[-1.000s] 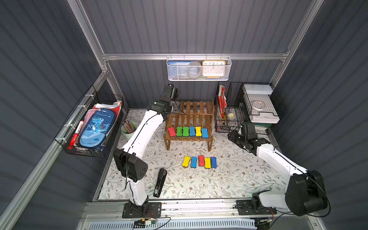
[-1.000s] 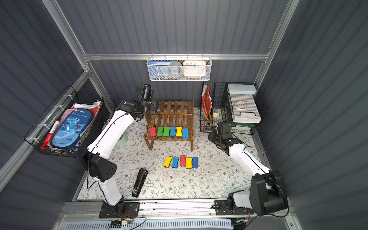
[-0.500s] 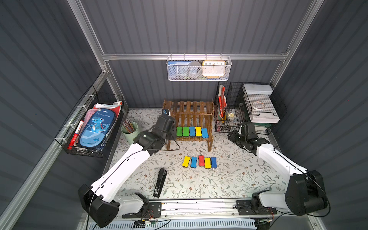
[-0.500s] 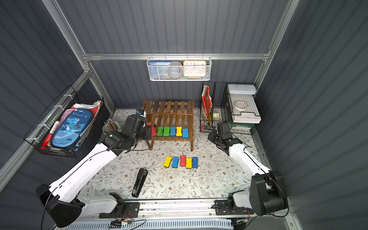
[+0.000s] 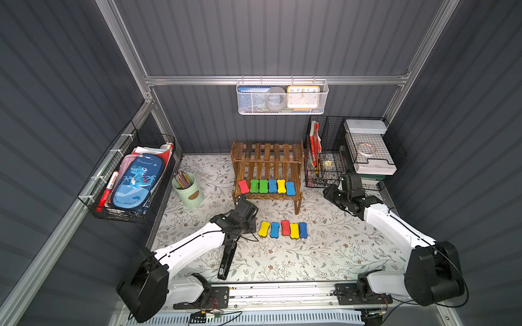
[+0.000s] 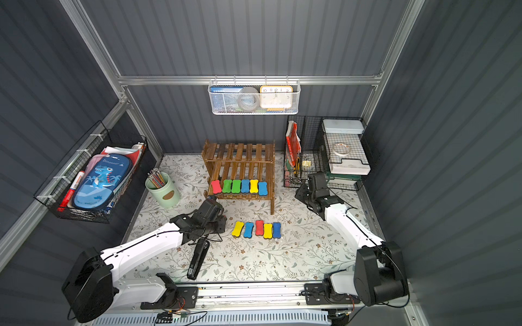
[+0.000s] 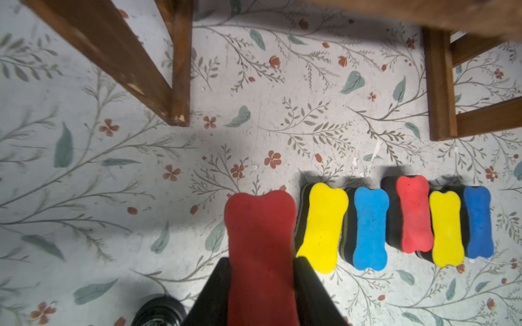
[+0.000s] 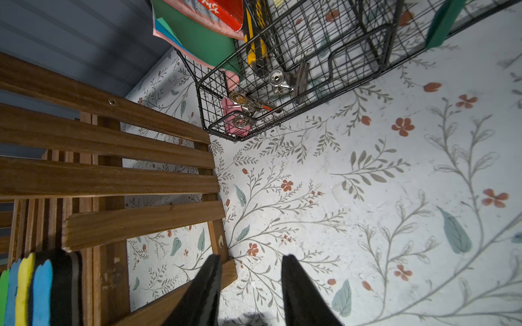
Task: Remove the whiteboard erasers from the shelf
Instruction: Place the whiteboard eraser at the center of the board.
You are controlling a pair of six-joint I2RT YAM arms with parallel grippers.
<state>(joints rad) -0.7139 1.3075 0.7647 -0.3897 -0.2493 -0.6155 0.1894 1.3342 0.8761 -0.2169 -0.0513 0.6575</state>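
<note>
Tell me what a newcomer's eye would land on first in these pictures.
The bright colours pull first: six erasers in a row on the lower tier of the wooden shelf, and five more erasers lined up on the floral table in front of it. Next comes the left gripper, which clamps a red eraser beside that row's yellow end.
</note>
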